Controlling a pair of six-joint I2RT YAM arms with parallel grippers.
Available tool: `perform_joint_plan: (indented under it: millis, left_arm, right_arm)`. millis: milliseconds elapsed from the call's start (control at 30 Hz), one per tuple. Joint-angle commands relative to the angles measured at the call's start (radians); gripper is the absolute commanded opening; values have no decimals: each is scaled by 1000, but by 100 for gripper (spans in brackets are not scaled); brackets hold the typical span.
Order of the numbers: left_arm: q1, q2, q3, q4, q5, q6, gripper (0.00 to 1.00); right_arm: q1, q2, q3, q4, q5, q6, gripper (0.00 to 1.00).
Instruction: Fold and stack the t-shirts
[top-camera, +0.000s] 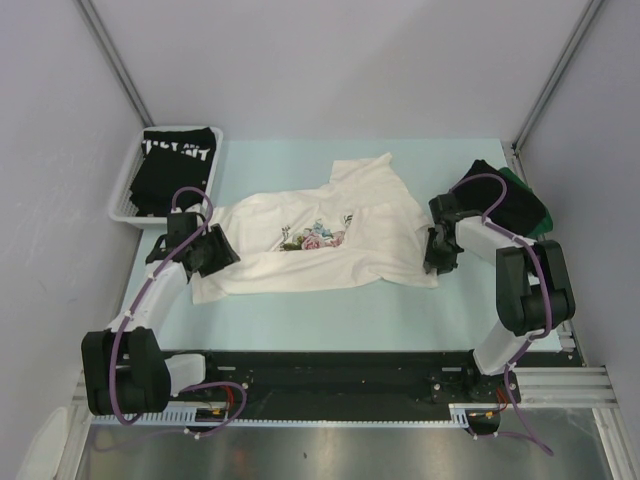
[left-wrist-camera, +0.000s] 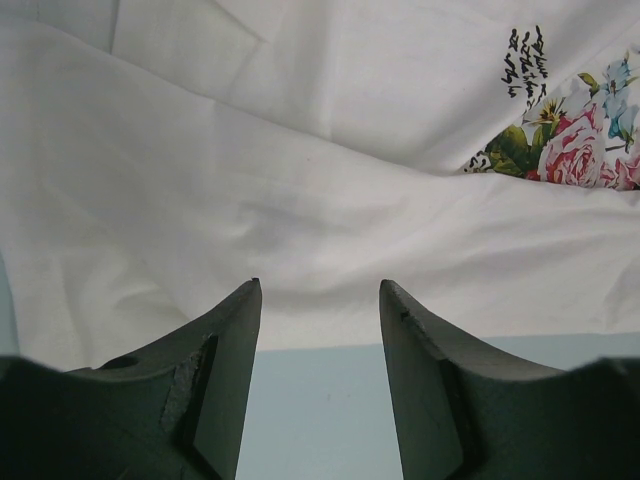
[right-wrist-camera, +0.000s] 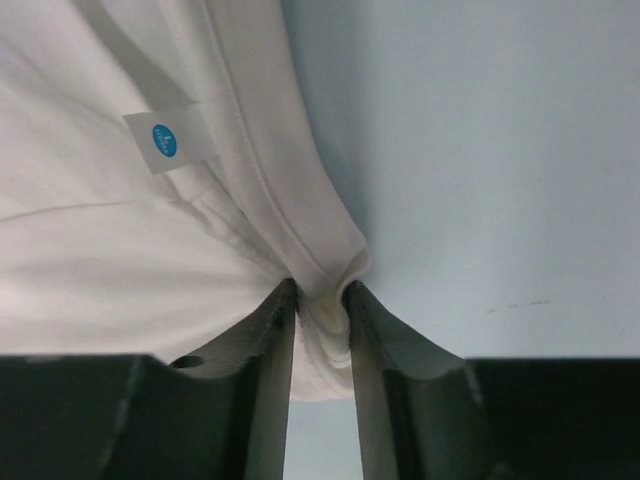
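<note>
One tag (right-wrist-camera: 168, 140) on white t-shirt (right-wrist-camera: 100, 250), right-wrist view only

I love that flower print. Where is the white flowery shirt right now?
In the top view the white floral t-shirt lies spread mid-table, between the white basket on the left and the dark shirts on the right.

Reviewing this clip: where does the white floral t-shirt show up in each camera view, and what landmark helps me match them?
Top external: the white floral t-shirt lies spread across the middle of the picture.
Left wrist: the t-shirt fills the upper part, with its floral print at the right edge.
Right wrist: the t-shirt is upper left, its hem pinched in the right gripper jaws.
Shared landmark: the pale blue table shows in all three.
</note>
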Motion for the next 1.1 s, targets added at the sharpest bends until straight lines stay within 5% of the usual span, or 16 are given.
perform_joint_plan:
  millis: [0, 367, 1067]
  left_arm:
    - [4, -25, 21, 16, 14, 17, 56]
    - [4, -24, 13, 22, 17, 17, 56]
    - [3, 24, 45, 25, 37, 18, 56]
  right_arm:
    - [-6, 40, -29, -4, 31, -9, 22]
    - [-3, 36, -31, -183, 62, 11, 0]
    - [127, -58, -121, -324, 111, 261, 0]
